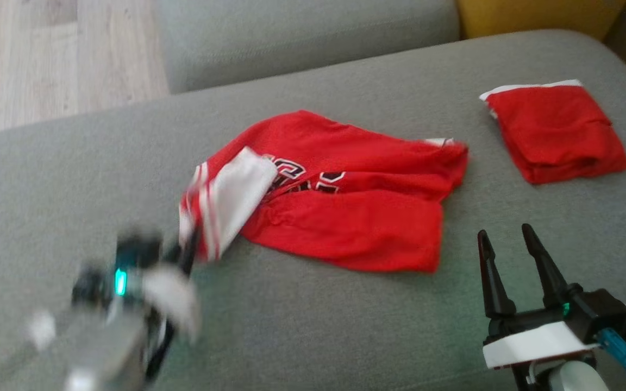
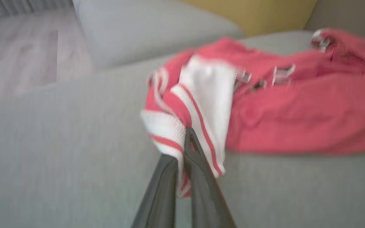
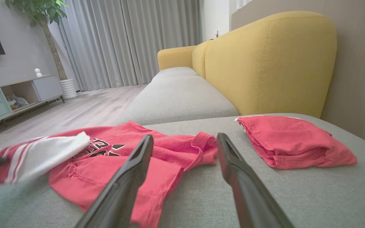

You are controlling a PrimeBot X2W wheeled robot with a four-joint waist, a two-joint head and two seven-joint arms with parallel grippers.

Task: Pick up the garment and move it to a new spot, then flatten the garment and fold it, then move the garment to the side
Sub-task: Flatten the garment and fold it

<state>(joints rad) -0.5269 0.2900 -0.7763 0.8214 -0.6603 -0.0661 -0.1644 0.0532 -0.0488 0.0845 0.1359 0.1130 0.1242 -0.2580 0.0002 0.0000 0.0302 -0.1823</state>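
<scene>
Left claw (image 1: 192,241): fingers together, clamped on the white striped edge (image 1: 231,201) of the garment (image 1: 345,217). It is blurred in the head view, at the garment's left end. In the left wrist view the claw (image 2: 182,144) pinches that edge (image 2: 169,133) between its two dark fingers, and striped cloth hangs over them.

Right claw (image 1: 505,232): fingers apart, holding nothing, over the bare seat (image 1: 74,190) just right of the garment's near corner. In the right wrist view the claw (image 3: 185,136) points across the garment (image 3: 106,164).

Garment: red jersey with black-and-white lettering, lying rumpled on the middle of the grey sofa seat. Its left end is turned back, showing the white inside.

Folded piece (image 1: 557,130): red with white trim, lying on the same seat to the right, apart from the garment and near the yellow backrest (image 3: 265,63).

Floor (image 1: 47,54): pale wood, beyond the seat at the left.
</scene>
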